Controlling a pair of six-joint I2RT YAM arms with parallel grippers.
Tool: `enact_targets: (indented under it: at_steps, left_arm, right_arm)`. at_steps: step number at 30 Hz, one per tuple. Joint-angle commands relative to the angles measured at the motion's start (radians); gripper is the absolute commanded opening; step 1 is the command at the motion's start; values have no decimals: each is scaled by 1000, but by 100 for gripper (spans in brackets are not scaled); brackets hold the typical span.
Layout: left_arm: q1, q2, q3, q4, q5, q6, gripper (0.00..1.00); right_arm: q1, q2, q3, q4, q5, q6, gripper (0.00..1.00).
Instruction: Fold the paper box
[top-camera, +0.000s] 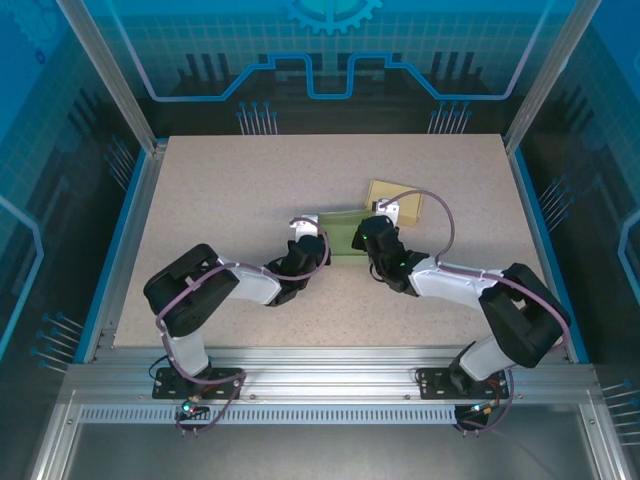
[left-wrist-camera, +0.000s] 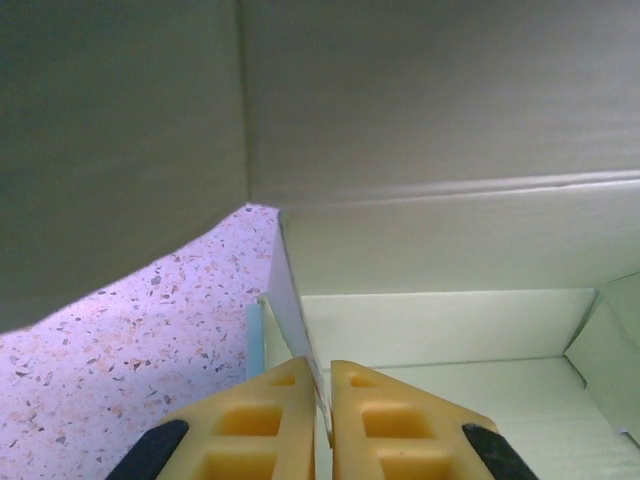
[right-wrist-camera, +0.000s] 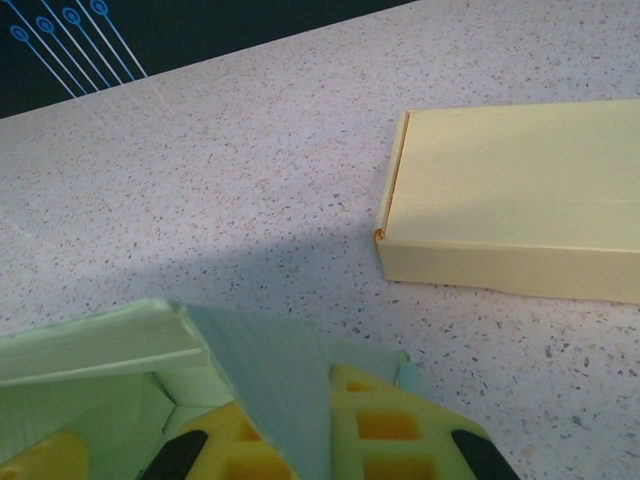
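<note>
Left claw (left-wrist-camera: 322, 378) and right claw (right-wrist-camera: 312, 420) each pinch a wall of the pale-green, half-folded paper box (top-camera: 341, 233).

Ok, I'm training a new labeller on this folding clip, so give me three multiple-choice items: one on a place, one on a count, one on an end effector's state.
1. In the top view, where does the yellow box lie relative to the green box?
A. Beyond it, to the right
B. Nearer the arm bases
C. Stacked on it

2. How many boxes are on the table?
A. One
B. Two
C. Four

3. What is the left end effector doing?
A. Standing wide open
B. Pinching a green box wall
C. Gripping the yellow box

Answers: 1 A, it sits farther back and rightward; 2 B, one green and one yellow; 3 B, a thin wall sits between its closed fingers.
</note>
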Motion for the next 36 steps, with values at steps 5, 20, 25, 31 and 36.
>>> enact_targets:
  at_steps: [5,20,25,31,36]
  left_arm:
    - [-50,5,-28,32,62,26,12]
    - [-50,-50,-101,98,64,55,48]
    - [-50,-148,-164,100,88,87,80]
    - [-50,-300,-231,-1,150,34,99]
    - [-50,-483,-266,-200,181,-23,99]
  right_arm:
    - [32,6,-40,24,-93,34,0]
    - [65,4,-178,50,-21,-16,0]
    - [64,23,-169,43,8,-14,0]
    - [66,29,-152,17,27,-21,0]
    - [68,17,-152,8,20,-29,2]
